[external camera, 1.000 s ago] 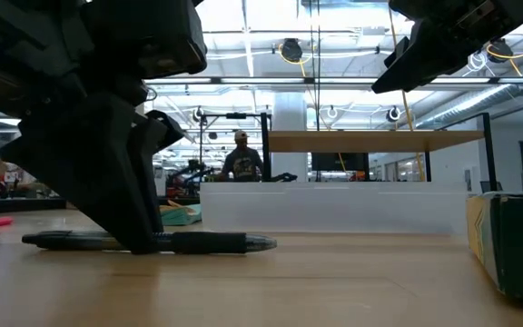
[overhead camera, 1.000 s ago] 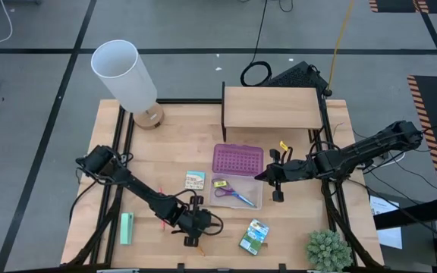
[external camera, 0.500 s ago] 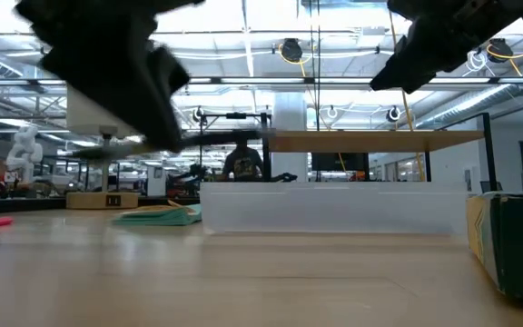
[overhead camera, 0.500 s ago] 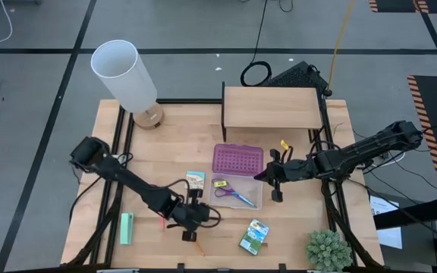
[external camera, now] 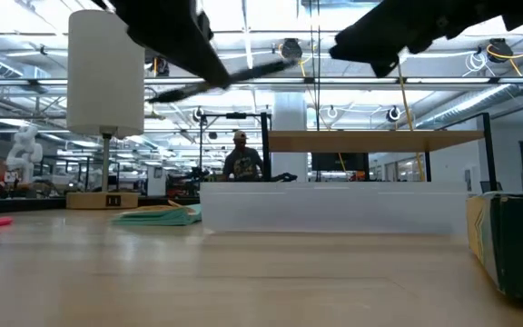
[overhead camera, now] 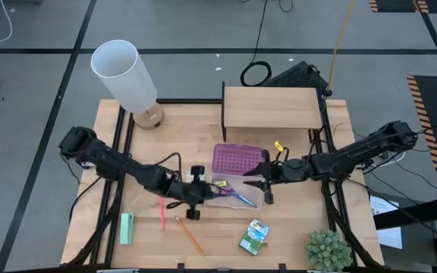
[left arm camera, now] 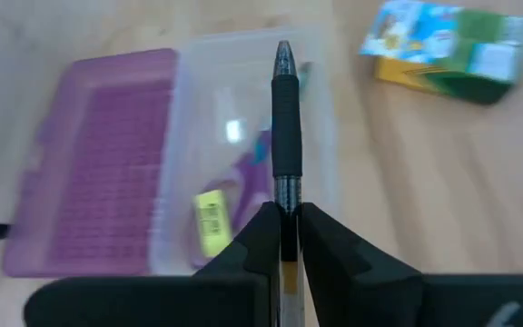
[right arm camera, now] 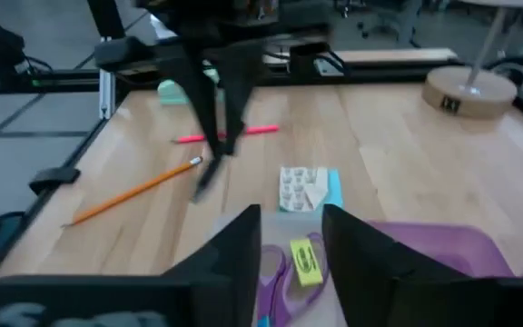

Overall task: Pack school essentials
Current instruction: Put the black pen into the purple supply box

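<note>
Left gripper (left arm camera: 284, 238): closed on the black pen (left arm camera: 283, 127), above the clear case (overhead camera: 243, 191).
Right gripper (right arm camera: 291, 238): fingers apart, holding nothing, over the case's other side.
Inside case: purple-handled scissors (overhead camera: 232, 196), tiny yellow piece (overhead camera: 220, 183).

wooden table (overhead camera: 173, 152) carries lamp (overhead camera: 125, 76), clear case (overhead camera: 237, 178) (purple lid), red pencil (overhead camera: 161, 213), orange pencil (overhead camera: 190, 235), crayon box (overhead camera: 254, 236).

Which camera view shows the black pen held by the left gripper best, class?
The left wrist view: the black pen fills the centre, clamped in the left gripper over the clear plastic case. The low view shows it as a dark slanted silhouette, the right wrist view blurred; the high view barely shows it.
</note>
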### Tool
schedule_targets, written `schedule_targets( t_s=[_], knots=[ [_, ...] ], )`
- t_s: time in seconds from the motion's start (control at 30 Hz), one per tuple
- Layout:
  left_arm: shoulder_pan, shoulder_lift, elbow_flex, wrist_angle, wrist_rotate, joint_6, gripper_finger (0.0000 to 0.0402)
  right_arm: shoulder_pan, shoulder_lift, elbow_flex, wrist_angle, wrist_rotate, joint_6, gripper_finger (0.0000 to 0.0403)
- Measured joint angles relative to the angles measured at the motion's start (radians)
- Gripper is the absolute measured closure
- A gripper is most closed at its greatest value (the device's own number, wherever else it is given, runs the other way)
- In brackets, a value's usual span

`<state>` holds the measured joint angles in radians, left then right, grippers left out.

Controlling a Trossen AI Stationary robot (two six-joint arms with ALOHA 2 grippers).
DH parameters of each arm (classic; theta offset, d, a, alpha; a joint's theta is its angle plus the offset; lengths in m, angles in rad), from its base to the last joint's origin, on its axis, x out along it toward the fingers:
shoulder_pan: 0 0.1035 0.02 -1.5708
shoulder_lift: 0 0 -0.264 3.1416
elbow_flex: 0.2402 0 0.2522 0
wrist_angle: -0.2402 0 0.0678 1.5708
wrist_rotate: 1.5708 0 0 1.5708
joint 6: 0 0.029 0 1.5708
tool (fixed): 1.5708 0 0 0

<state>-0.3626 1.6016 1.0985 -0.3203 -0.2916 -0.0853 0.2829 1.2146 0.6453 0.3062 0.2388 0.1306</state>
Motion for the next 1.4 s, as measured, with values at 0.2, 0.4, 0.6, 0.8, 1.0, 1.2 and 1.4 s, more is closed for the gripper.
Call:
schedule_targets(
  t_s=[0.2,0.4,0.6,0.8,1.0,1.2,1.4],
  knots=[
    [0.067,0.011,0.000,-0.009,0.001,0.012,0.0362,0.000,0.126,0.000,0.156,0.000,-0.103,0.0247],
    [0.088,0.010,0.000,0.008,0.010,0.026,0.0362,0.000,0.250,0.000,0.324,0.000,-0.182,0.0239],
    [0.087,0.010,0.000,0.029,0.017,0.038,0.0362,-0.002,0.340,0.000,0.421,-0.003,-0.207,0.0239],
    [0.087,0.010,0.000,0.030,0.021,0.036,0.0362,-0.017,0.357,0.000,0.442,-0.004,-0.202,0.0241],
    [0.087,0.010,0.000,0.034,0.021,0.027,0.0362,-0.020,0.357,0.000,0.438,-0.007,-0.199,0.0274],
    [0.087,0.010,0.000,0.034,0.020,0.021,0.0362,-0.020,0.357,0.000,0.435,-0.009,-0.199,0.0329],
    [0.087,0.010,0.000,0.032,0.022,0.016,0.0362,-0.022,0.357,0.000,0.431,-0.034,-0.200,0.0377]
  ],
)
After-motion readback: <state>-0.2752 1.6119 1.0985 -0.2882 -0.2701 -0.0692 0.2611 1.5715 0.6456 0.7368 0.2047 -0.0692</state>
